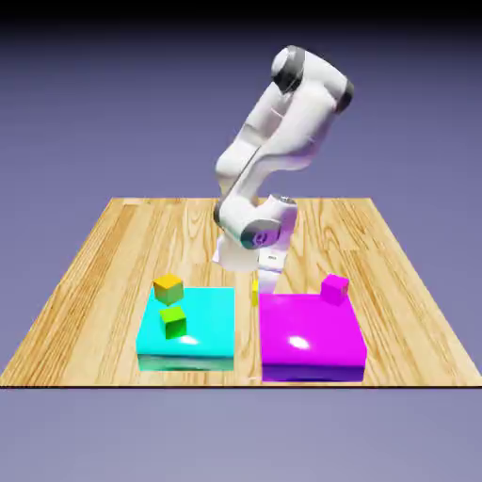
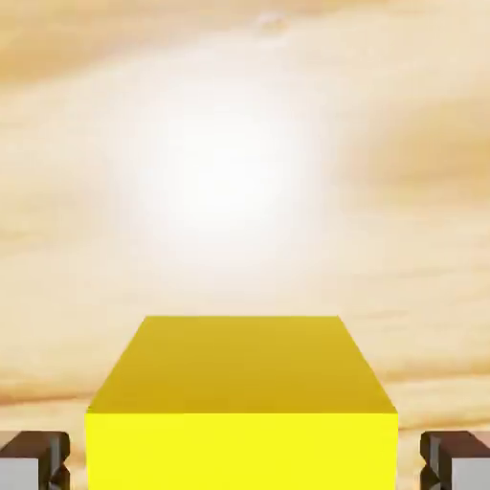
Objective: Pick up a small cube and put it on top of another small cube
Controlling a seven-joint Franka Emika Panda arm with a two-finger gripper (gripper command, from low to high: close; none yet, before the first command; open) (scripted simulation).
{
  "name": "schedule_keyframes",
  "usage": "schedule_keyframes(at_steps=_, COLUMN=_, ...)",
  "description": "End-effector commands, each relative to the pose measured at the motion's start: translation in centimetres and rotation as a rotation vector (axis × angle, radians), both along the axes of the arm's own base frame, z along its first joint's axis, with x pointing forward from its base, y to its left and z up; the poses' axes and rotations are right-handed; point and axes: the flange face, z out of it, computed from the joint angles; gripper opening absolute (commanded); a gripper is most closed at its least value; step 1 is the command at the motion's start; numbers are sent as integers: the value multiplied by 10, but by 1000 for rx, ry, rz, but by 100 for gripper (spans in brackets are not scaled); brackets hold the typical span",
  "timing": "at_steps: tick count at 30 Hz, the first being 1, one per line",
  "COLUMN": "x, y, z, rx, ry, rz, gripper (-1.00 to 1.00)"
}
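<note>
Nearest in the exterior view, two flat square blocks lay on the wooden worktop [image 1: 85,282]; the cyan block [image 1: 202,325] carried the lime-green cube [image 1: 173,322] and, at its far left corner, the orange-topped cube [image 1: 168,287]; the magenta block [image 1: 306,334] carried a magenta cube [image 1: 334,289] at its far right corner. Between the blocks' far ends the tool [image 1: 264,282] was lowered to the worktop, and only a sliver of the yellow cube [image 1: 254,291] could be made out beside it. In the hand view that yellow cube [image 2: 244,402] was seen large between the two grey fingertips [image 2: 33,459], its lower part cut off; a gap showed on each side, so the tool was part-way open and a grip could not be confirmed. Behind, the white arm [image 1: 282,122] was seen.
</note>
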Motion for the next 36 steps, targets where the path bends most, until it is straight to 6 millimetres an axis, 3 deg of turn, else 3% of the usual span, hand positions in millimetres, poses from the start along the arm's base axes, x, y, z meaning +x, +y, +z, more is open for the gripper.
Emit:
schedule_keyframes(at_steps=1, x=0, y=0, z=0, rx=0, ry=0, rz=0, gripper=-100)
schedule_keyframes(at_steps=12, x=1, y=9, z=69, rx=0, ry=0, rz=0, gripper=-100)
schedule_keyframes(at_steps=20, x=2, y=74, z=43, rx=70, ry=72, rz=379, gripper=-100)
schedule_keyframes(at_steps=23, x=-3, y=101, z=34, rx=108, ry=96, rz=522, gripper=-100)
schedule_keyframes(at_steps=25, x=-13, y=108, z=22, rx=81, ry=131, rz=657, gripper=-100)
schedule_keyframes(at_steps=30, x=15, y=168, z=12, rx=121, ry=-54, rz=812, gripper=-100)
schedule_keyframes(at_steps=36, x=63, y=230, z=30, rx=147, ry=-297, rz=829, gripper=-100)
